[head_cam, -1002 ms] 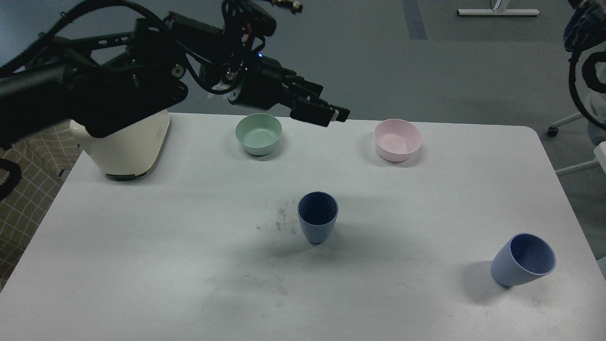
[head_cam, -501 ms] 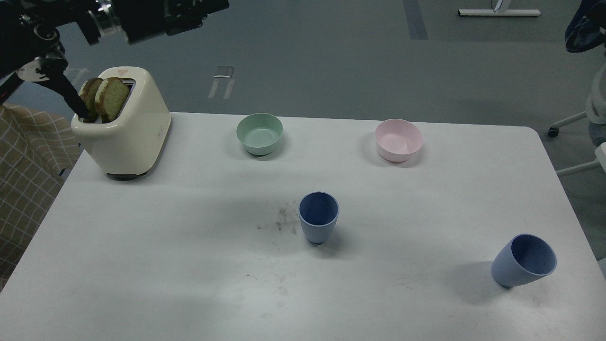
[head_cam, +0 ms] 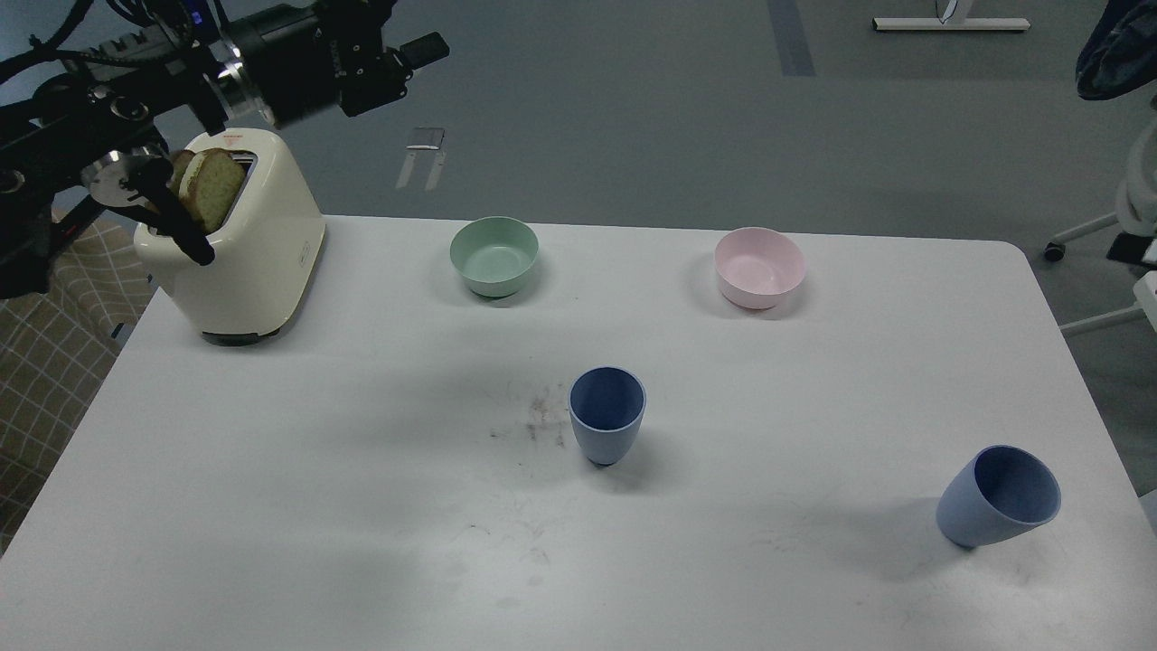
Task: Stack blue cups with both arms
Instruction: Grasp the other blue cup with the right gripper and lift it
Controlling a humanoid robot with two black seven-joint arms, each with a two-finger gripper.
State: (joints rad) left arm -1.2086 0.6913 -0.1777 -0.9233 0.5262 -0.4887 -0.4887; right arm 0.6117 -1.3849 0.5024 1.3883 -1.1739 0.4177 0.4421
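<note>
One blue cup (head_cam: 607,414) stands upright in the middle of the white table (head_cam: 271,470). The second blue cup (head_cam: 999,495) sits near the front right, tilted with its mouth facing right and up. My left arm comes in at the upper left, above the toaster, and its gripper (head_cam: 423,50) hangs over the floor beyond the table's far edge, well away from both cups. Its fingers are dark and cannot be told apart. It holds nothing that I can see. Only the tip of my right gripper shows at the right edge (head_cam: 1116,50), beside the white chair leg.
A cream toaster (head_cam: 244,262) with two bread slices stands at the back left, under my left arm. A mint-green bowl (head_cam: 494,255) and a pink bowl (head_cam: 759,267) stand along the far edge. A dark smudge (head_cam: 538,416) lies left of the middle cup.
My left arm has pulled up and left from over the bowls to above the toaster, then reached slightly right again. The cups and bowls have not moved.
</note>
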